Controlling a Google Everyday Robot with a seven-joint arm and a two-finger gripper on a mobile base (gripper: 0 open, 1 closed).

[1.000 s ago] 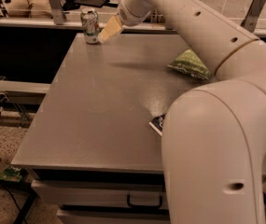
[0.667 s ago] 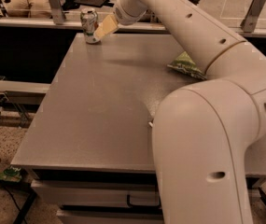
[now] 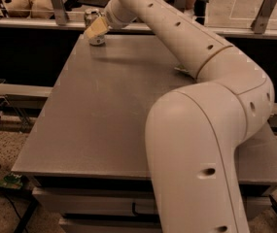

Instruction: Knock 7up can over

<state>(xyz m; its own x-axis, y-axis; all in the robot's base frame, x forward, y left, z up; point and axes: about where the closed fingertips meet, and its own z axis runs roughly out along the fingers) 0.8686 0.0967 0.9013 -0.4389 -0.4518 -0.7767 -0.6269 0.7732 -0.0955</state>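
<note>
The 7up can (image 3: 90, 17) stands upright at the far left corner of the grey table (image 3: 94, 120). I see its shiny top and its base; its middle is hidden behind my gripper. My gripper (image 3: 95, 29) is right at the can, in front of its body, at the end of the long white arm (image 3: 177, 38) that reaches across the table from the lower right. I cannot tell whether it touches the can.
The arm's large elbow (image 3: 196, 149) fills the right foreground and hides the right part of the table. A small edge of a bag (image 3: 181, 70) peeks out beside the arm. A rail with metal posts (image 3: 55, 4) runs behind the table. A drawer unit (image 3: 99, 208) sits beneath it.
The gripper has moved left, from just right of the can to in front of it. The arm has swung further into view. The can still stands upright.
</note>
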